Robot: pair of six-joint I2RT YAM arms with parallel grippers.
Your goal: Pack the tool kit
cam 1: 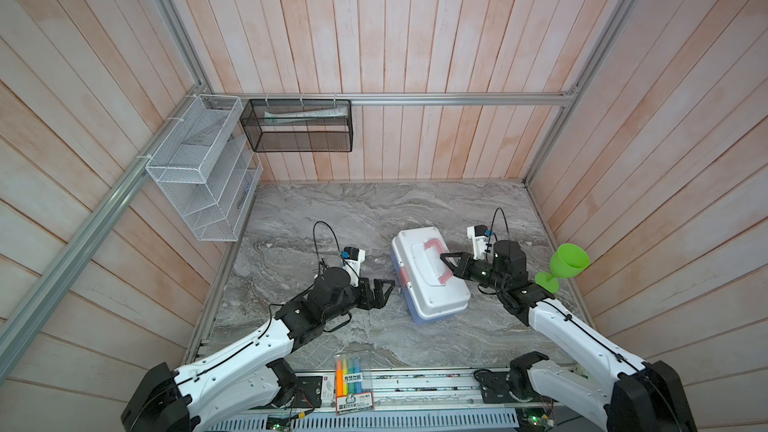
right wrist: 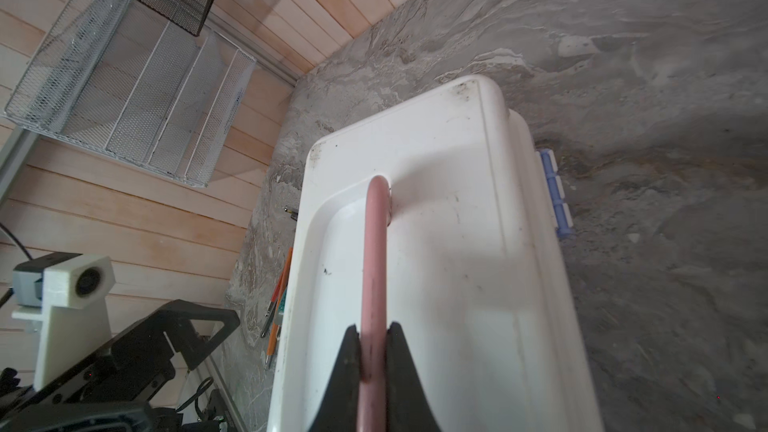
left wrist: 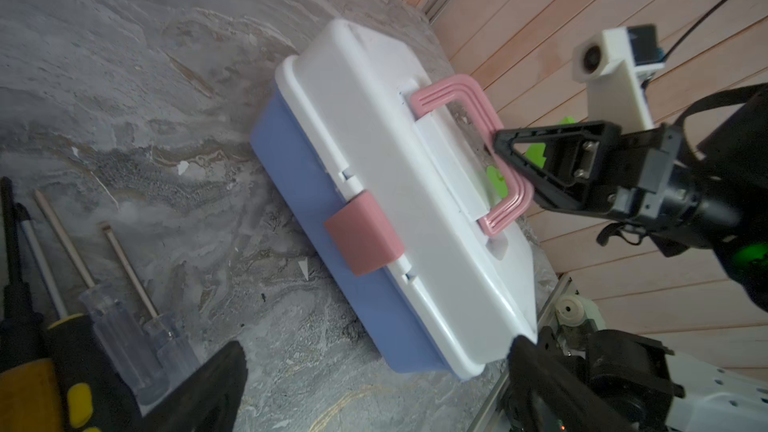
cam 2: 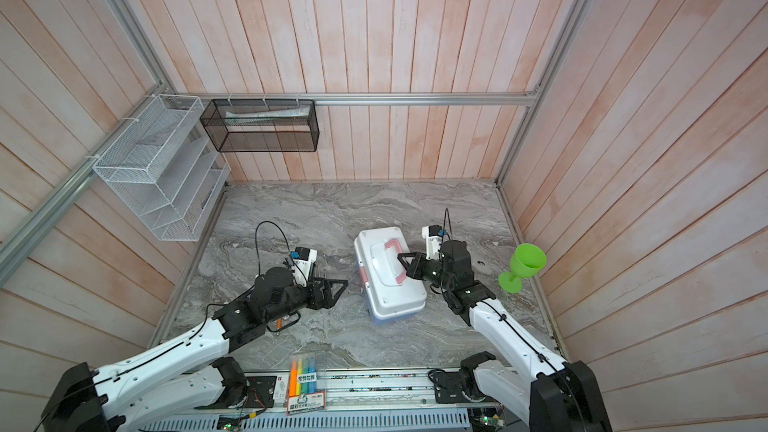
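The grey marbled desk (cam 1: 374,209) is shown in both top views. The tool kit (cam 1: 419,288), with its white lid down on the blue base, is set at an angle right of the desk's middle. Its pink handle (right wrist: 374,251) is raised and is clamped between the right jaws. The left jaws are held wide apart just beside the case, and nothing is gripped by them. Slim screwdrivers (left wrist: 116,322) are laid on the desk near the left jaws.
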